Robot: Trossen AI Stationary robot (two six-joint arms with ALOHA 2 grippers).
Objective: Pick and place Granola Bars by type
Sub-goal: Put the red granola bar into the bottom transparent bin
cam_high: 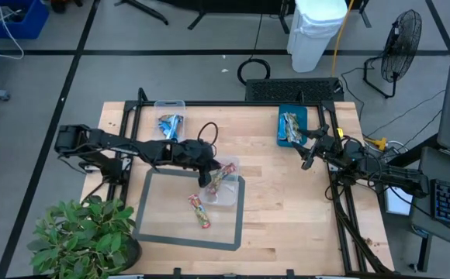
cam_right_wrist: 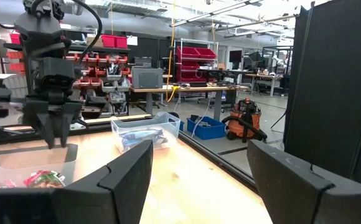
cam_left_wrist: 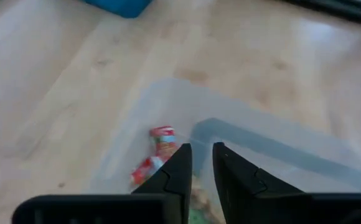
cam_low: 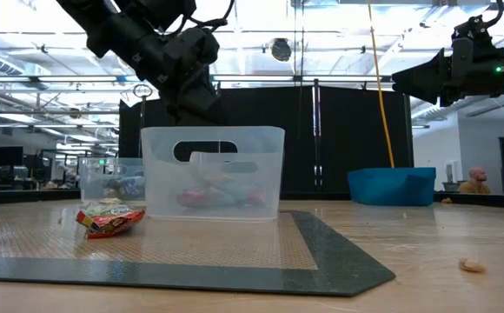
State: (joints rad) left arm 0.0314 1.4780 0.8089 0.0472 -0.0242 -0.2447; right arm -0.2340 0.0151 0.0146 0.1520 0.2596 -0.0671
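Workshop surroundings: a grey floor with black tape lines, a white bin [cam_high: 316,31] and a floor fan [cam_high: 400,46] beyond the far edge of the table, and a potted plant [cam_high: 81,236] at the near left corner. The wooden table [cam_high: 287,217] carries a dark-bordered work mat [cam_high: 149,229] on its near left portion.

Left gripper [cam_high: 207,176] hangs directly above a clear plastic tub [cam_high: 226,195] at the mat's far right corner; in the left wrist view its fingers [cam_left_wrist: 175,174] stand narrowly apart, holding nothing. Red-and-green granola bars [cam_left_wrist: 158,152] lie in that tub just below the fingertips; the low view shows them as a reddish heap through the tub wall. One more red-and-green bar [cam_high: 199,210] lies loose on the mat, just left of the tub and clear of the gripper, its shiny wrapper crumpled.

Bright blue bars [cam_high: 170,124] sit in a second clear tub [cam_high: 169,105] at the table's far edge, well apart from the left gripper. Bars with tan and teal wrappers [cam_high: 291,127] lie in the teal tray [cam_high: 281,116] at the far right.

Right gripper [cam_high: 313,151] is raised above the table just beside the teal tray, fingers spread wide and empty.
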